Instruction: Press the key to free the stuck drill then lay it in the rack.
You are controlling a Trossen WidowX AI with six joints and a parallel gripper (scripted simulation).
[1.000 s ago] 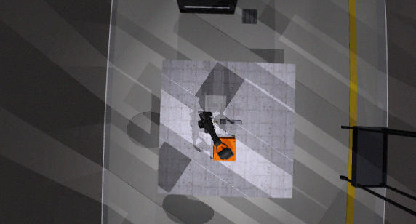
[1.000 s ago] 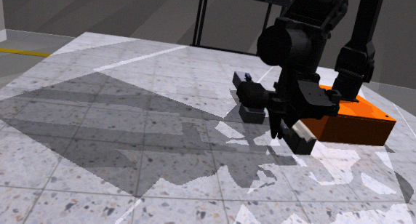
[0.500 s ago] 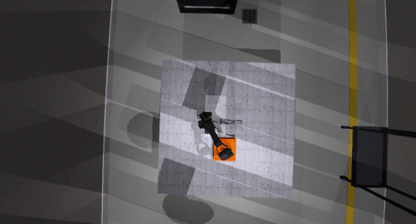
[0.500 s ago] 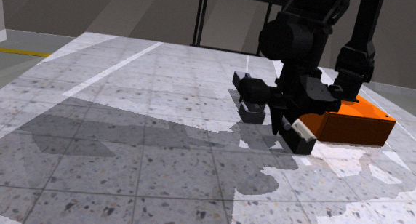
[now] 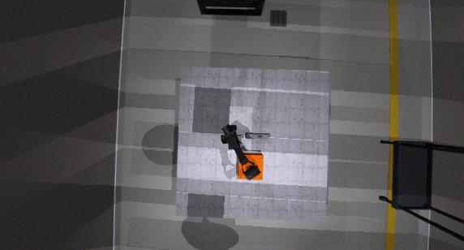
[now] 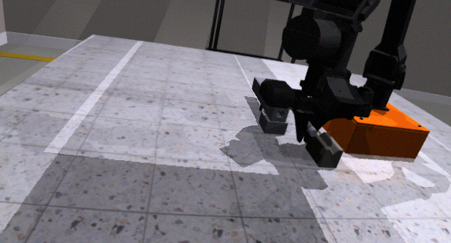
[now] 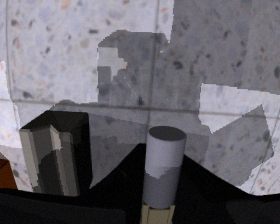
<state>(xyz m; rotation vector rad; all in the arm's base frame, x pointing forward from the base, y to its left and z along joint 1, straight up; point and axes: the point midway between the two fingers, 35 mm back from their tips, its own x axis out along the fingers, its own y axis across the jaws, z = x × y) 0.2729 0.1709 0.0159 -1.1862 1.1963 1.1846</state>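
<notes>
In the wrist view my gripper (image 7: 153, 151) (image 6: 301, 136) is shut on the drill, a grey cylinder (image 7: 164, 162) with a brass-coloured part (image 7: 158, 215) at its lower edge. In the top view a little brass (image 5: 241, 136) shows between the gripper and the grey fixture (image 5: 256, 135) (image 6: 273, 125); whether its end is still inside is unclear. The rack, a dark block with a pale V-groove (image 7: 56, 157) (image 6: 325, 148), stands beside the gripper on the orange box's side. Its groove has no drill in it. The key cannot be made out.
The orange box (image 5: 257, 173) (image 6: 384, 140) stands under the arm, close to the rack. The arm hides part of the fixture and rack. Broken shadows fall over the speckled table top (image 5: 292, 110) (image 6: 177, 135). A black cart (image 5: 411, 175) stands beyond the table's right edge.
</notes>
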